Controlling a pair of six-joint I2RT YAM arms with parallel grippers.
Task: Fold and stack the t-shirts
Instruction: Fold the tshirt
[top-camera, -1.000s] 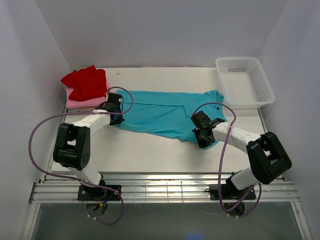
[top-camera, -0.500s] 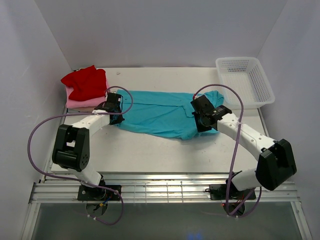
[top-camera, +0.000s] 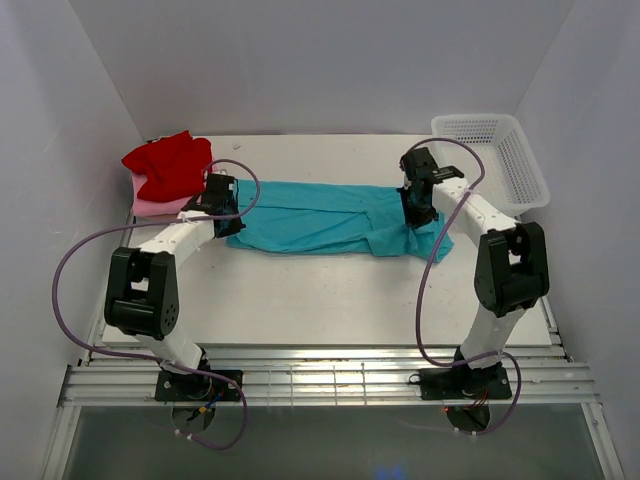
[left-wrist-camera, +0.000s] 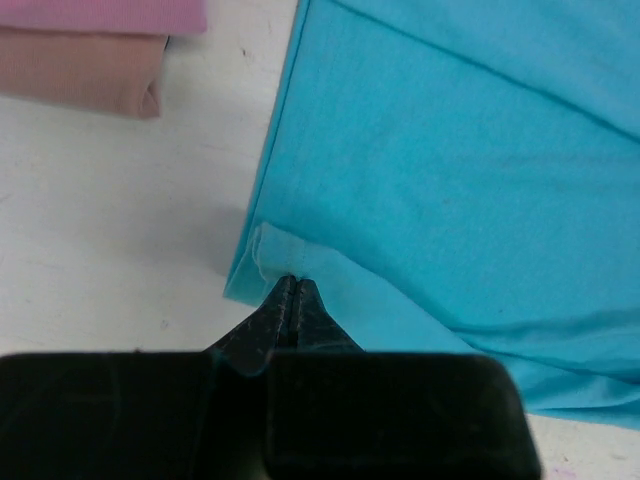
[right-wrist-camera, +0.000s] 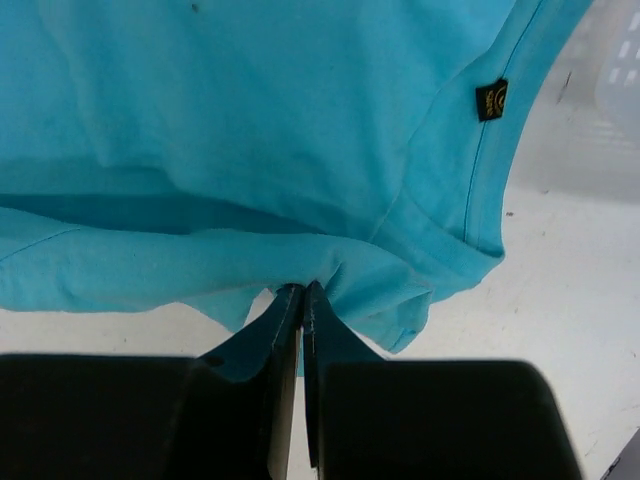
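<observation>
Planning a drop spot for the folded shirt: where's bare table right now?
Widest free patch: the near strip of table between the teal shirt and the near edge. A narrower strip runs behind the shirt, between the red shirt and the basket. Crowded: both shirt ends, where the left end effector and right end effector pinch it.

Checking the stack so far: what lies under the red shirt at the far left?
A pink shirt peeks out beneath the red shirt. The left wrist view shows a beige shirt under the pink. The red cloth covers the rest of both, so nothing more of them can be seen.
</observation>
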